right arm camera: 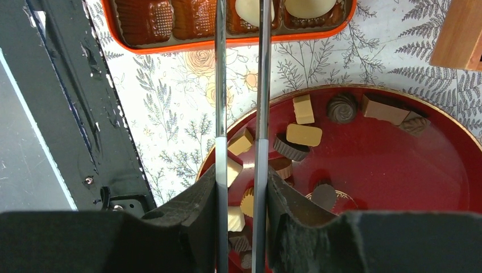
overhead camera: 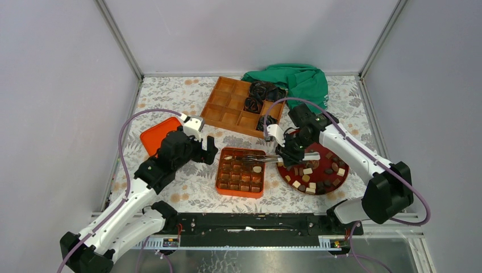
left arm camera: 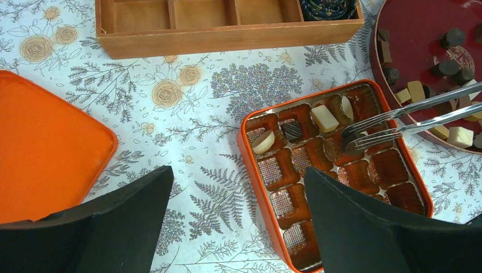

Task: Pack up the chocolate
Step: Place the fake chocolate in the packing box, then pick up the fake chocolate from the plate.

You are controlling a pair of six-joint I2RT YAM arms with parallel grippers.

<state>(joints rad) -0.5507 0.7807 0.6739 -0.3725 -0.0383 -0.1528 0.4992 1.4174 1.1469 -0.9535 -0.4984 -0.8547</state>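
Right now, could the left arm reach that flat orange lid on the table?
Probably yes: the left gripper hangs open close beside the orange lid, which lies bare, nothing between them.

Tongs (left arm camera: 410, 116) over orange tray (left arm camera: 245, 149), chocolates (left arm camera: 324, 118) inside, end effector (left arm camera: 237, 175) spread

left gripper (left arm camera: 237, 176) spread wide; right gripper (right arm camera: 241, 187) clamping tongs (right arm camera: 220, 85)

A robot test booth in a lab: plain grey panels (overhead camera: 57, 85) in aluminium framing (overhead camera: 119, 37) enclose the floral-clothed desk (overhead camera: 170, 91) beyond the jaws, with a black mounting rail (overhead camera: 250, 223) behind them.
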